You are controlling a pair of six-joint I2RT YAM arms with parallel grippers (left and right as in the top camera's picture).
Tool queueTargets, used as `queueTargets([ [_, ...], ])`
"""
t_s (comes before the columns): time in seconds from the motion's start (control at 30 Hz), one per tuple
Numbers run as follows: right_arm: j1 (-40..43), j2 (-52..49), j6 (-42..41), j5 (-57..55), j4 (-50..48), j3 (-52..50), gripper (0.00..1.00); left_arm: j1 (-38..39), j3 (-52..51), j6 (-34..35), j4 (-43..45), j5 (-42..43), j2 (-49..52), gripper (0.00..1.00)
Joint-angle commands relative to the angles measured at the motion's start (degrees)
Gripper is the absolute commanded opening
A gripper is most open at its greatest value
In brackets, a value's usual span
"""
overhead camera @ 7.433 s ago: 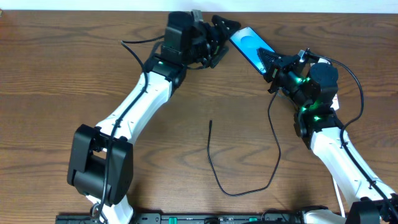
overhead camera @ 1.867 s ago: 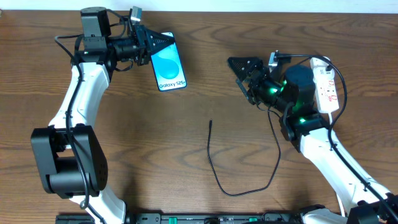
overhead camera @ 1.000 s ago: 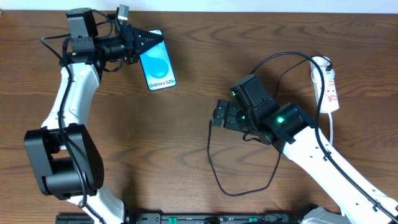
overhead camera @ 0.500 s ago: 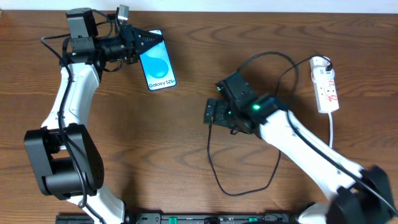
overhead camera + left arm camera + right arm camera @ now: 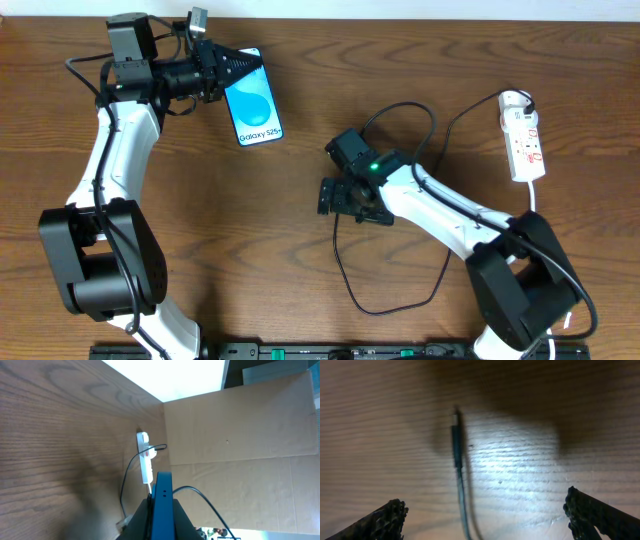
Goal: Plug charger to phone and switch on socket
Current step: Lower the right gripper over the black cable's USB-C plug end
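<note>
item one: your left gripper (image 5: 243, 64), upper left of the overhead frame, is pinched tight on the top edge of the phone (image 5: 256, 102), blue screen facing up, close to the far edge of the table (image 5: 200, 250). item two: your right gripper (image 5: 338, 196), centre frame, has its fingers (image 5: 385, 521) spread wide to either side of the plug tip (image 5: 455, 435) of the charger (image 5: 345, 275), touching neither. item three: the socket (image 5: 524, 140) lies at the upper right near the edge, well apart from both grippers, with bare wood open between phone and cable.
</note>
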State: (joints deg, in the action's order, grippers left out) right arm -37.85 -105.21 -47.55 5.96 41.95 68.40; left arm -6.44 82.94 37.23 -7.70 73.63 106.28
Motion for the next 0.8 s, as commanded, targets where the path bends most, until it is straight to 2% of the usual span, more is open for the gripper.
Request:
queueTargets([
  [0.0,-0.6,-2.1,-1.4,-1.5,-0.2,0.1,0.99,0.0,0.5,-0.6,0.0,2.4,-1.6,0.07],
  [0.17,-0.6,-2.2,-1.7,-1.9,-0.9,0.1,0.98,0.0,0.5,-0.6,0.0,2.4,-1.6,0.07],
  [0.27,-0.6,-2.4,-1.7,-4.2,-0.5,0.1,0.91,0.0,0.5,-0.6,0.0,2.4,-1.6,0.08],
  [0.77,-1.3,-3.6,-1.7,-9.1,0.7,0.1,0.91,0.0,0.5,-0.6,0.0,2.4,-1.6,0.08],
])
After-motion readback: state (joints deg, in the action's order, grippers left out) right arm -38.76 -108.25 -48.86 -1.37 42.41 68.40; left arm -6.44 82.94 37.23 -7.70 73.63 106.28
